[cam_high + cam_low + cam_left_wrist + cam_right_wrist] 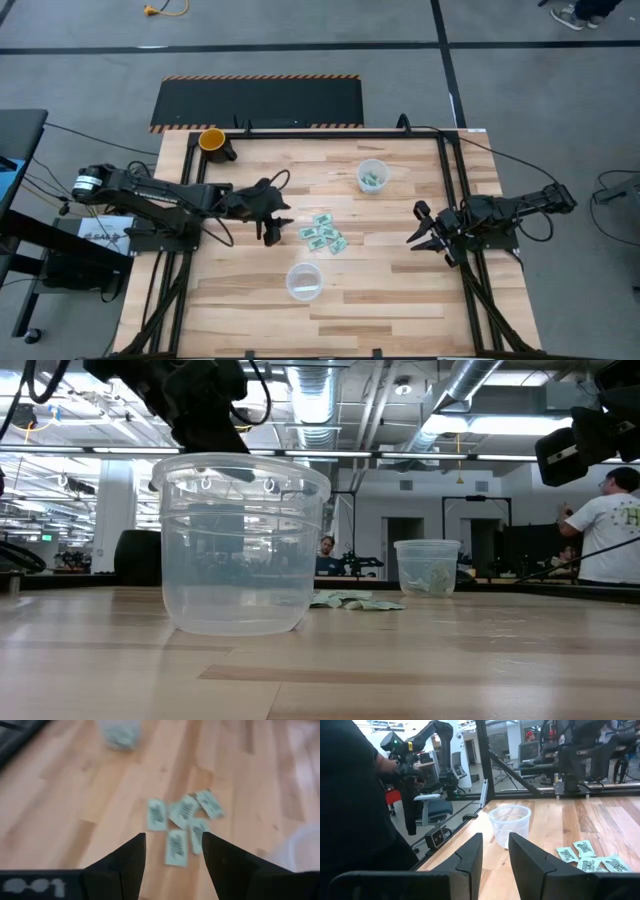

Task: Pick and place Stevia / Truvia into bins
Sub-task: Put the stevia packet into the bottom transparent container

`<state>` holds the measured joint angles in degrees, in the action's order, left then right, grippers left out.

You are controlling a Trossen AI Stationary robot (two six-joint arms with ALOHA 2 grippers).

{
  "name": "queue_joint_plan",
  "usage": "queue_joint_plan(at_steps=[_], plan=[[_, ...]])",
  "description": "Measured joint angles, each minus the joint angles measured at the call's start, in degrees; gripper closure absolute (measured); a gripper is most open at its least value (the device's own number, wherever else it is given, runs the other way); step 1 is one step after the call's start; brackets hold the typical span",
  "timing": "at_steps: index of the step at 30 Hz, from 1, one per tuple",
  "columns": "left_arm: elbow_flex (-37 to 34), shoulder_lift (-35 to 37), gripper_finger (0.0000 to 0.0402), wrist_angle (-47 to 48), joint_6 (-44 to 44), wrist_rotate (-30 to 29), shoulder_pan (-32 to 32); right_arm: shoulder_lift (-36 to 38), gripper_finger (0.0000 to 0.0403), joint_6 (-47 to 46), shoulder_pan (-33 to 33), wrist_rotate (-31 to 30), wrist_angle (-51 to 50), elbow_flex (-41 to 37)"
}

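Several green-and-white Stevia packets (323, 236) lie flat in a loose cluster at the table's middle, also seen in the left wrist view (182, 820) and the low view (355, 601). One clear bin (372, 176) toward the far side holds a few packets. The other clear bin (304, 281) stands empty nearer the front. My left gripper (272, 233) hovers open just left of the packets, its fingers above them in its wrist view (173, 851). My right gripper (422, 236) waits open at the table's right side (495, 852).
An orange-yellow cup (212, 140) stands at the far left corner. Black frame rails (455, 200) run along the table's left and right sides. Bare wood lies across the near part of the table. People (610, 530) are in the room beyond the far edge.
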<state>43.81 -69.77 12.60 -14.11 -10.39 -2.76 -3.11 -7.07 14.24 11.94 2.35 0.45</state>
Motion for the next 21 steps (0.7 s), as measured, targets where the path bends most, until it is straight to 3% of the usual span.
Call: queue_joint_plan(at_steps=[6, 11, 21], plan=[[0.00, -0.79, 0.0219, 1.90, 4.06, 7.04, 1.68, 0.00, 0.0316, 0.00, 0.00, -0.02, 0.00, 0.00], [1.80, -1.13, 0.0219, 7.62, 6.01, 8.00, 2.94, 0.00, 0.0316, 0.00, 0.00, 0.00, 0.00, 0.00], [13.86, -10.72, 0.0219, 19.34, 18.63, 8.22, 3.51, 0.02, 0.0316, 0.00, 0.00, -0.01, -0.02, 0.00]])
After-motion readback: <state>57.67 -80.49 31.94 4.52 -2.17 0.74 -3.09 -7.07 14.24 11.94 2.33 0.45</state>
